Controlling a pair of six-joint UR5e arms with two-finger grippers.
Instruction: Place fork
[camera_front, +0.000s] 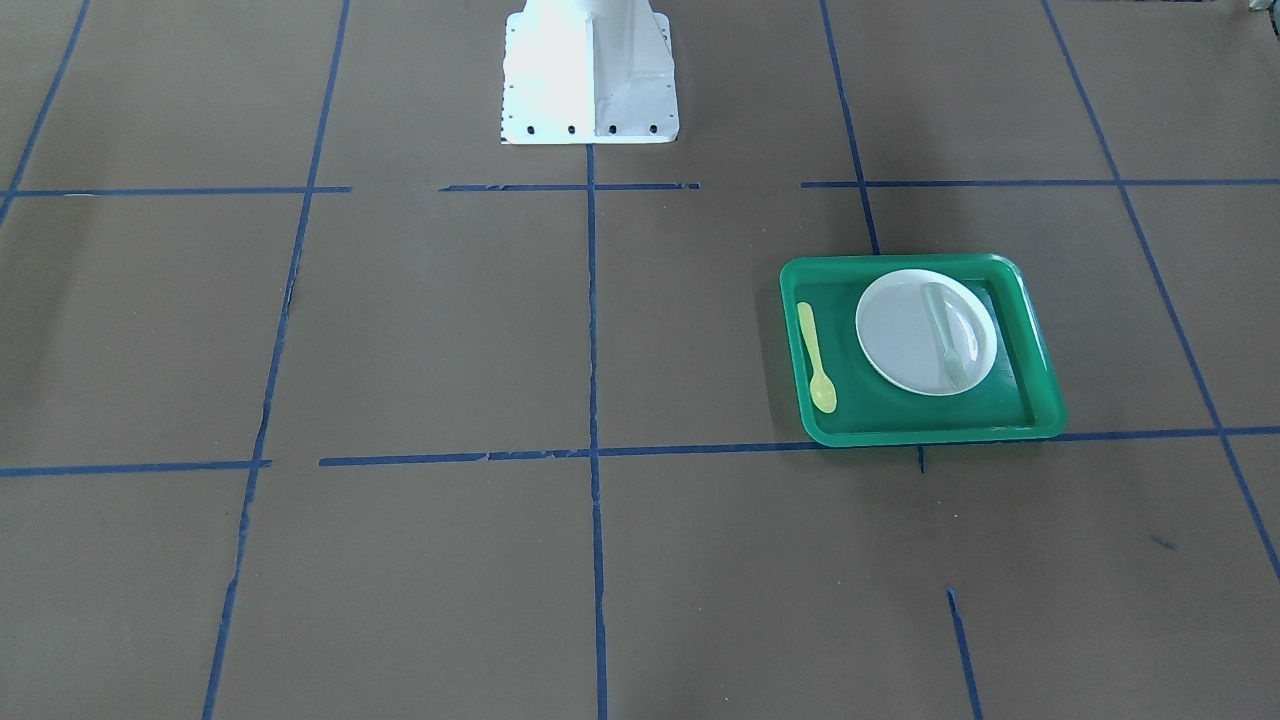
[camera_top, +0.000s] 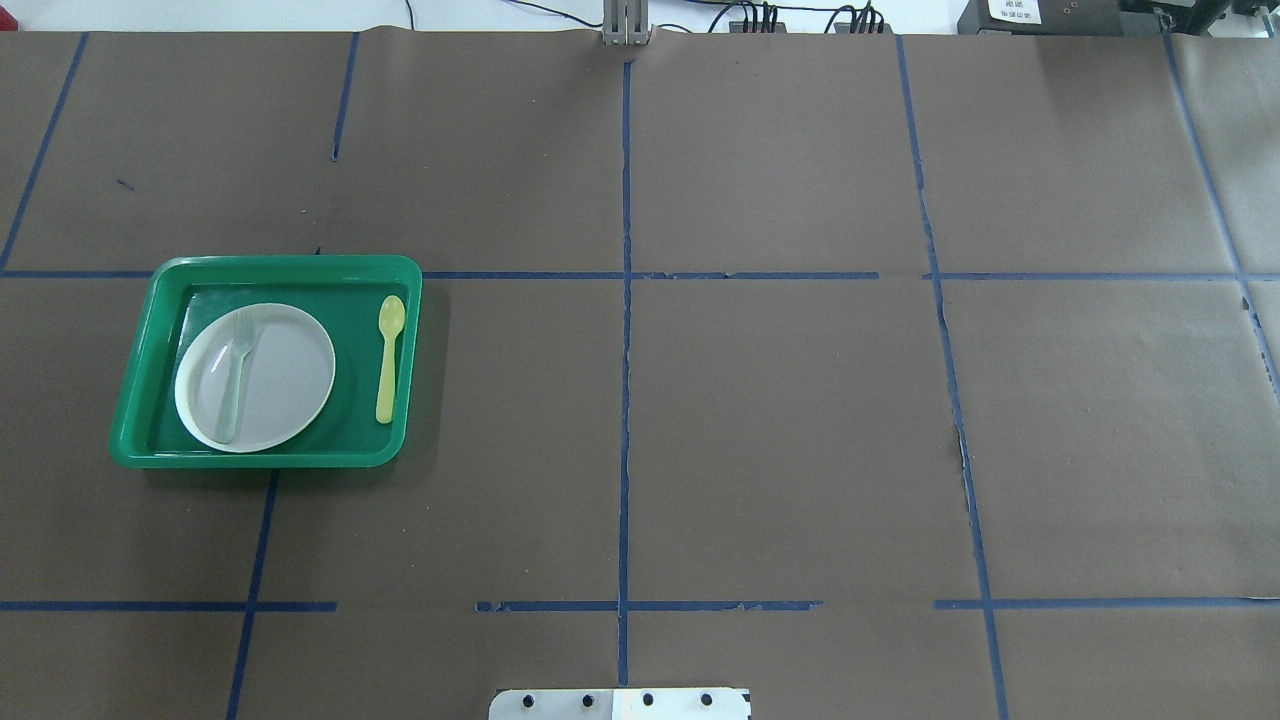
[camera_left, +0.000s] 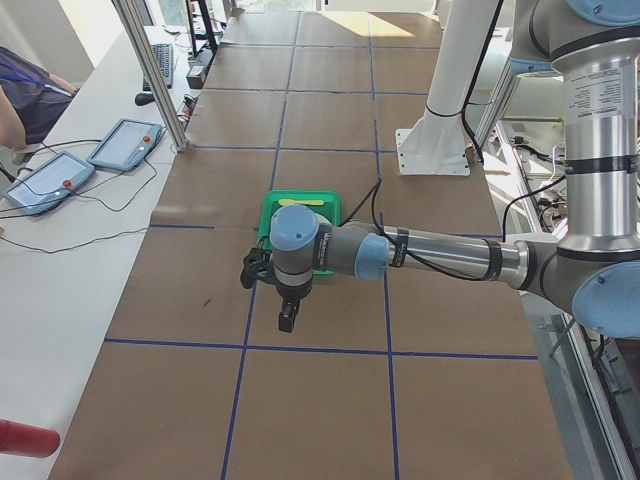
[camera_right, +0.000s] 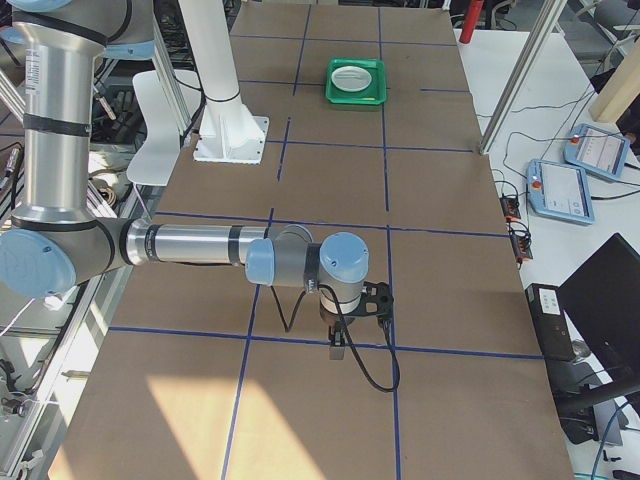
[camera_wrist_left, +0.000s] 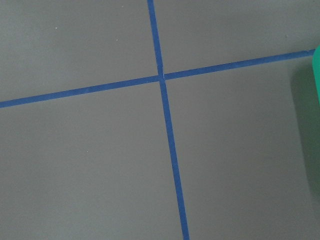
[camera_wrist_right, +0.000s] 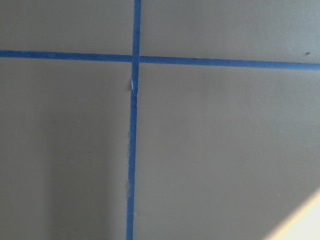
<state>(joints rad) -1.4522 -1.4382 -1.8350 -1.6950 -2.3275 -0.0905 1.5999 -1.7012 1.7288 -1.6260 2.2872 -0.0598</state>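
- Two hands, left hand (camera_left: 285, 322) and right hand (camera_right: 338, 350), hang over the brown counter (camera_top: 780, 430); wide or narrow, cannot tell.
- fork (camera_top: 236, 375) lies on white plate (camera_top: 290, 370) in green tray (camera_top: 290, 265), robot's left half.
- yellow spoon (camera_top: 388, 360) beside plate, in tray.

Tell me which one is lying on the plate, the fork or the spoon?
The pale see-through fork lies on the white plate. The yellow spoon lies beside the plate, straight on the green tray.
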